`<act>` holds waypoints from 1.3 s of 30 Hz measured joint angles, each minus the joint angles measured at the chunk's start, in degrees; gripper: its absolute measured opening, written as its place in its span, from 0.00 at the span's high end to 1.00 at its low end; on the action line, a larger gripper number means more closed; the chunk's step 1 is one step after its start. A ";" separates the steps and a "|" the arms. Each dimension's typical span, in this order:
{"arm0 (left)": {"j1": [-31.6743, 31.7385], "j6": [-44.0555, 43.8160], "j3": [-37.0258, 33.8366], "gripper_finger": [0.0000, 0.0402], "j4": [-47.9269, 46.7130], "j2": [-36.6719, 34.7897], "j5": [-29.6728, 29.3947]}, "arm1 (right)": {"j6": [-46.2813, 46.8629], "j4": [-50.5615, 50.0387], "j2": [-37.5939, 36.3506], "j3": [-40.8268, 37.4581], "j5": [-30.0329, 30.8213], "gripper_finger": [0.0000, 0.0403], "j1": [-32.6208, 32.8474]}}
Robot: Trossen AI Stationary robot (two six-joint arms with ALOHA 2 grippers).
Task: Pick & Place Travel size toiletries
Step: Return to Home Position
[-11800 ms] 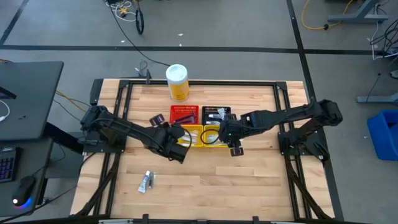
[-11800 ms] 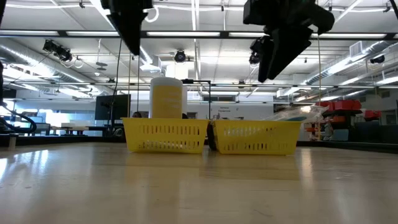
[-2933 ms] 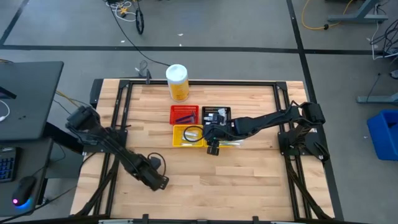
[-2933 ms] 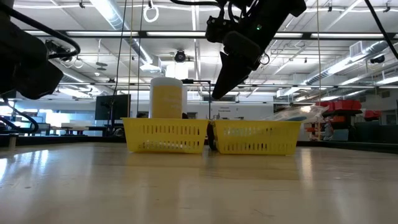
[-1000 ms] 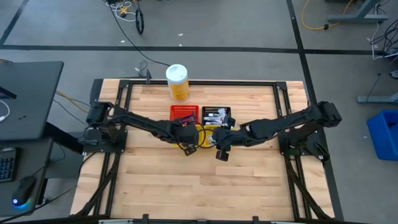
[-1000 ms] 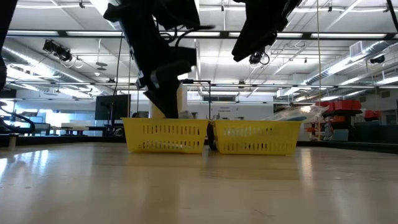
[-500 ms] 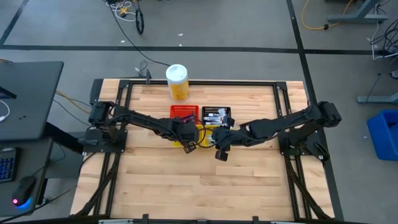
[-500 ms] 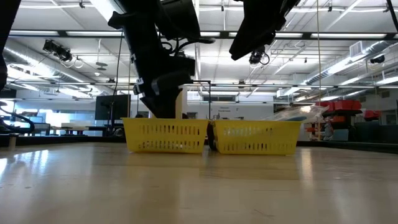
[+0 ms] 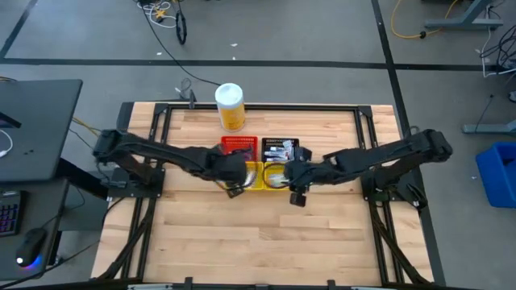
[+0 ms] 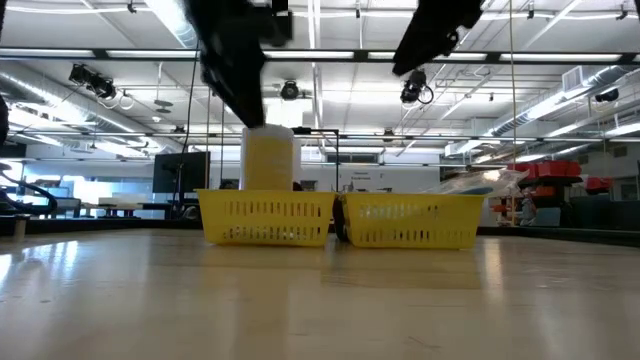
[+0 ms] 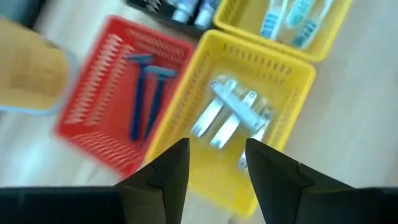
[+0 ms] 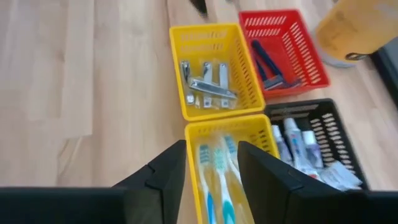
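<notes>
My left gripper (image 11: 217, 144) is open and empty, hovering over the near-left edge of the left yellow basket (image 9: 247, 174), which holds several small silver items (image 11: 233, 115). My right gripper (image 12: 211, 146) is open and empty too, above the near side of the right yellow basket (image 9: 278, 177), where pale toothbrushes (image 12: 217, 168) lie. Blue-handled razors (image 11: 146, 87) rest in the red basket (image 9: 239, 147). Small white tubes (image 12: 298, 146) lie in the black basket (image 9: 280, 148). In the low view both grippers stand well above the baskets.
A tall yellow canister with a white lid (image 9: 230, 106) stands at the table's far edge behind the baskets. The four baskets sit close together at the table's middle. Bare wood (image 9: 258, 242) spreads over the near half of the table and along both sides.
My left gripper has risen out of the left yellow basket and drawn a little toward the table's left. My right gripper has shifted slightly toward the table's right while staying high. The baskets have kept their places.
</notes>
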 joint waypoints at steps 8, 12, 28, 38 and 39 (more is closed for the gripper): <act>-4.89 4.39 -0.43 0.60 -3.79 -15.31 -10.65 | -4.25 -5.65 -11.13 0.00 -1.63 0.63 0.02; -7.91 7.37 -1.90 0.60 -3.18 -23.56 -15.90 | -9.03 -6.92 -16.62 -1.02 -6.63 0.63 0.02; -11.22 20.37 -41.89 0.60 28.54 -62.76 -17.50 | -20.06 12.82 -47.74 -28.77 -12.30 0.69 -1.04; -11.13 32.04 -57.83 0.60 43.69 -82.61 -13.20 | -21.07 18.01 -67.95 -41.84 -12.41 0.70 -1.95; -11.13 32.67 -58.37 0.60 43.57 -84.05 -13.27 | -21.09 18.01 -69.55 -42.53 -12.41 0.70 -1.95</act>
